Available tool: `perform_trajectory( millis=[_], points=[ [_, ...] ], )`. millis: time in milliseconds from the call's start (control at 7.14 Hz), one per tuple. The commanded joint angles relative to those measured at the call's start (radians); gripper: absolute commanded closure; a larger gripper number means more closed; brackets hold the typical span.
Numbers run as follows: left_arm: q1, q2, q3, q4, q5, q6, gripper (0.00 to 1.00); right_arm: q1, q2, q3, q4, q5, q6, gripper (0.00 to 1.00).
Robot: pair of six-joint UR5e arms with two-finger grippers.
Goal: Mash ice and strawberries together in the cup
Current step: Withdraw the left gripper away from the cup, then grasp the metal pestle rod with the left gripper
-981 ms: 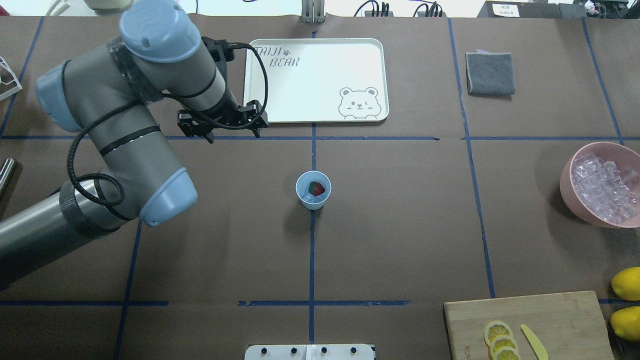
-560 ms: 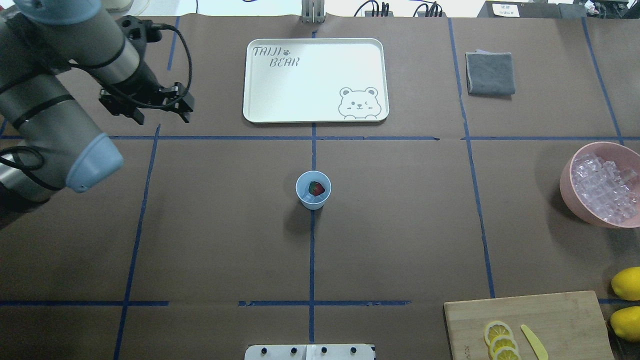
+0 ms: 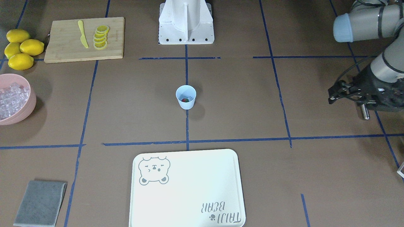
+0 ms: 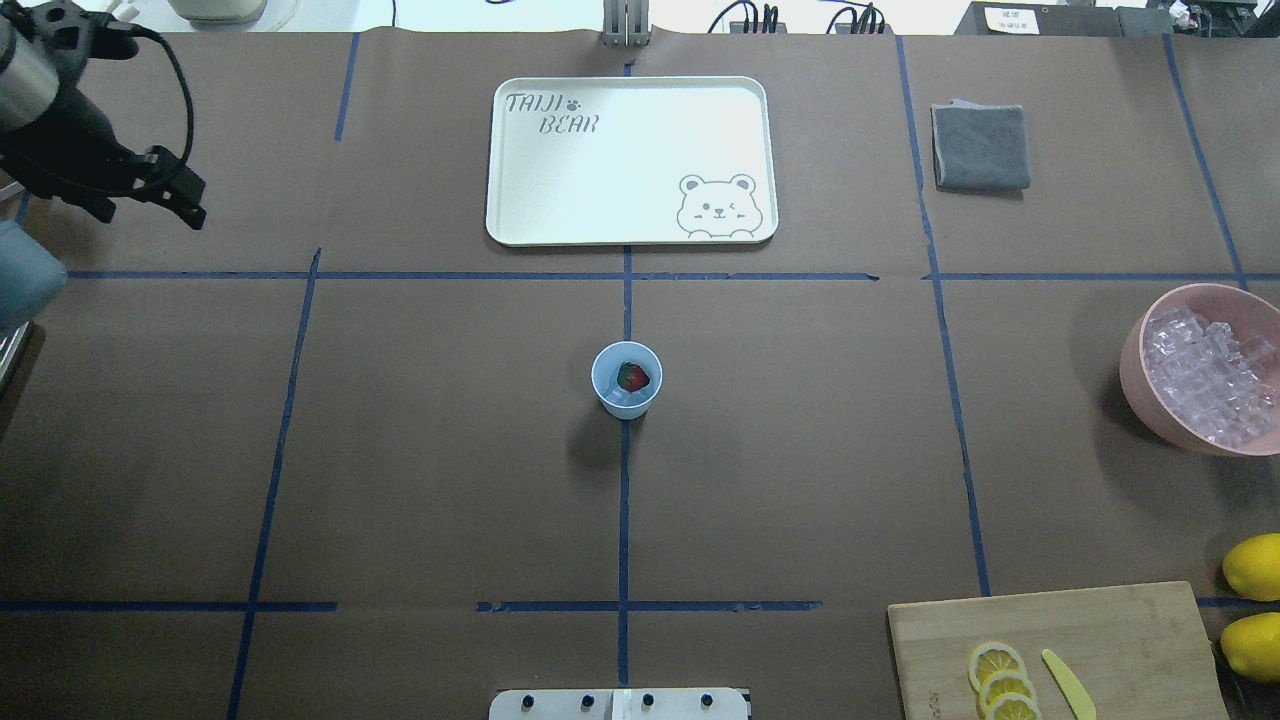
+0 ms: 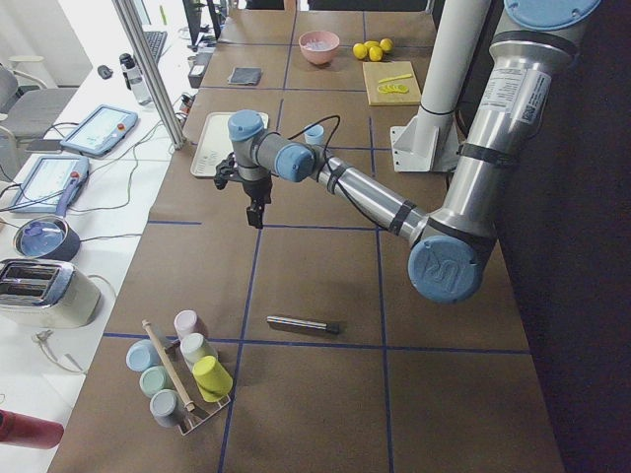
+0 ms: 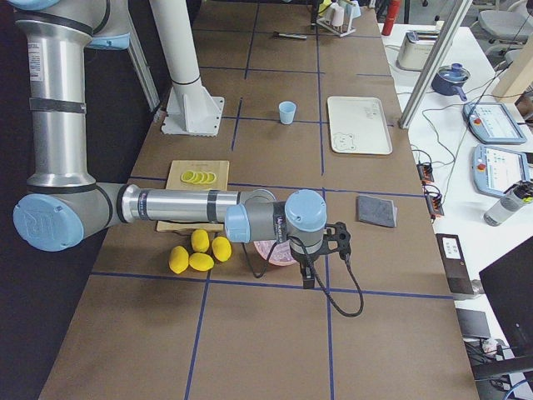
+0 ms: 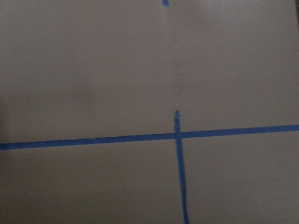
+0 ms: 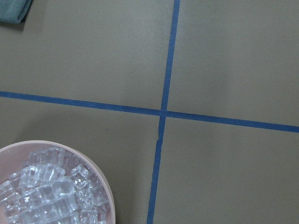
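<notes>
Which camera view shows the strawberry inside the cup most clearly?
The overhead exterior view: it looks down into the cup, so the strawberry shows clearly. The front-facing view shows only a red sliver. Both side views show just the cup; the wrist views show neither.

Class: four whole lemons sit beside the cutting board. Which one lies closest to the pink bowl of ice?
The lemon lowest in the front-facing view: it sits next to the pink bowl, and the other three lie beyond it.

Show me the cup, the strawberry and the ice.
cup (image 3: 186,105): exterior front-facing view, on its pale blue outer wall.
strawberry (image 4: 632,376): overhead exterior view, on its red flesh.
ice (image 4: 1205,375): overhead exterior view, middle of the pile.
</notes>
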Motion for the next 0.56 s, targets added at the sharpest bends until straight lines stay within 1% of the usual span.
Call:
perform_trajectory(
  millis=[0, 140, 280, 420],
  points=[
    [-0.075, 0.129, 0.033, -0.033, -0.018, 0.173, 0.0, 0.0, 0.002, 0.001, 0.0, 0.001, 0.001, 0.0],
    [-0.077, 0.169, 0.091, -0.148, -0.018, 0.175, 0.0, 0.0, 0.004, 0.001, 0.006, 0.001, 0.001, 0.0],
    [-0.077, 0.213, 0.169, -0.325, -0.017, 0.164, 0.0, 0.0, 0.004, -0.001, 0.006, 0.001, 0.003, 0.0],
    [-0.077, 0.235, 0.243, -0.453, -0.017, 0.107, 0.0, 0.0, 0.001, -0.001, 0.006, 0.001, 0.001, 0.0]
  ],
)
